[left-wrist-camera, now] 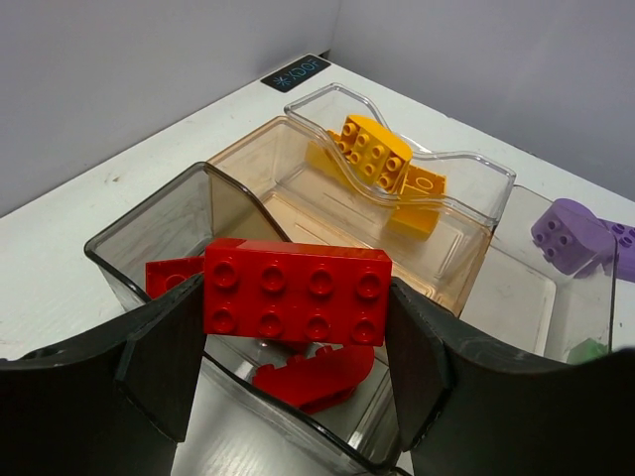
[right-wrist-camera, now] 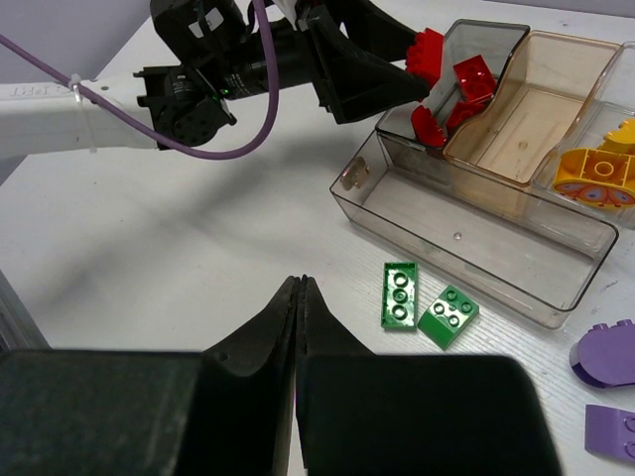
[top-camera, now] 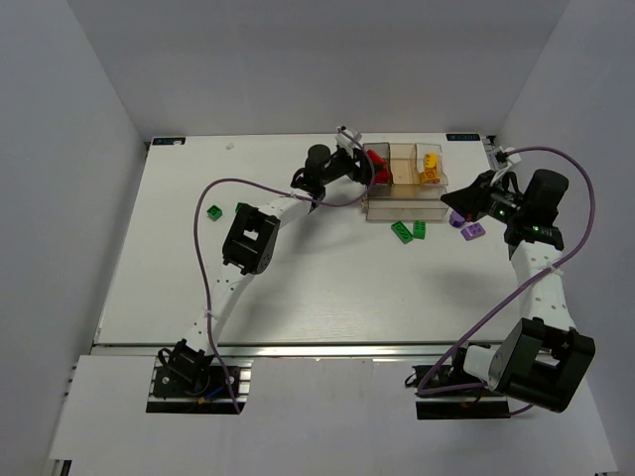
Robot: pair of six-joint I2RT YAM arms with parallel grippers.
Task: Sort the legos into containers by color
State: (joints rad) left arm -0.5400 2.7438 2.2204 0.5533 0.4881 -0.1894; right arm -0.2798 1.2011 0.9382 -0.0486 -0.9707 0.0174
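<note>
Two robot arms work over a broad white tabletop (top-camera: pixel 298 288), and every place here is given from the clear plastic three-bin organizer (top-camera: pixel 407 206). The left arm (top-camera: pixel 223 288) stretches up to the organizer's left end, while the right arm (top-camera: pixel 541 273) bends in toward its right end. The organizer is a row of a smoky grey bin (left-wrist-camera: pixel 149 233), an amber-tinted bin (left-wrist-camera: pixel 260 149) in the middle and a clear bin (left-wrist-camera: pixel 466 177), with a shallow clear front tray (right-wrist-camera: pixel 476 248) along its near side.

The left tool (left-wrist-camera: pixel 296 332) is spread wide and holds a red two-by-four plastic brick (left-wrist-camera: pixel 296 291) by its short ends. The brick is level and sits directly above the organizer's smoky grey bin. The right tool (right-wrist-camera: pixel 300 288) is pinched fully together with nothing between its fingers, and it hangs just off the organizer's right end, near the front tray.

More red plastic bricks (left-wrist-camera: pixel 313 377) lie inside the smoky grey bin, and yellow plastic bricks (left-wrist-camera: pixel 375 154) rest in the clear bin, one leaning on its wall. Two green studded bricks (right-wrist-camera: pixel 400 294) lie side by side on the tabletop just in front of the organizer's tray. Purple plastic bricks (top-camera: pixel 473 230) lie near the organizer's front right corner. A further small green brick (top-camera: pixel 214 210) lies well off to the organizer's left, beyond the left arm
</note>
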